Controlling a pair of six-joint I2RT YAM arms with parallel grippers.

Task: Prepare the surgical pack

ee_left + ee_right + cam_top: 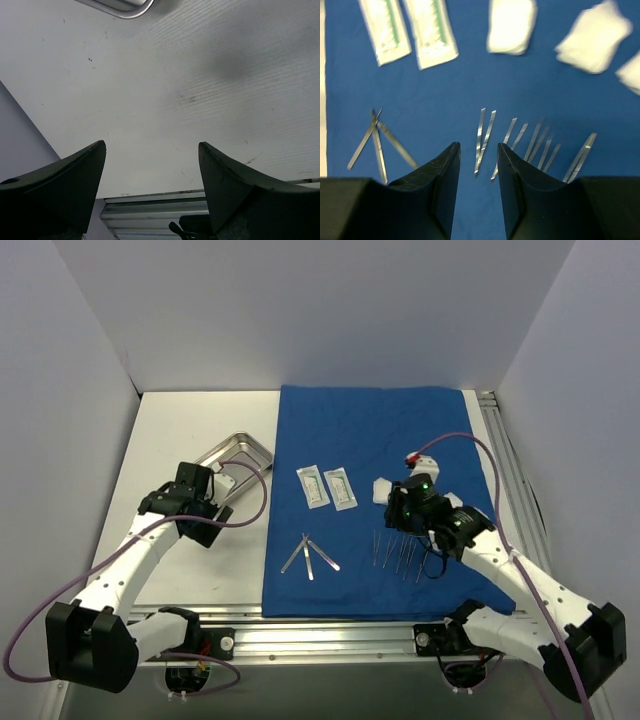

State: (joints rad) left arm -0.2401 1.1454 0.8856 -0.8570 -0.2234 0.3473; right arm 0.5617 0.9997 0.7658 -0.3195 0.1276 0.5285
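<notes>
The royal-blue drape (370,430) lies flat in the middle of the table. On it lie two white sachets (327,487), a left group of thin metal instruments (308,555) and a right row (400,552). A white gauze wad (384,490) shows beside my right gripper (398,512). The steel tray (236,453) stands off the drape at the left. In the right wrist view my gripper (478,145) is slightly open and empty above a pair of tweezers (485,132), with sachets (431,30) and gauze (512,25) beyond. My left gripper (212,508) hovers open and empty over bare table (152,145), near the tray's corner (125,7).
The white table (190,570) extends left of the drape. An aluminium rail (330,632) runs along the front edge, and another rail (500,460) along the right side. White walls enclose the back and sides. Purple cables loop from both arms.
</notes>
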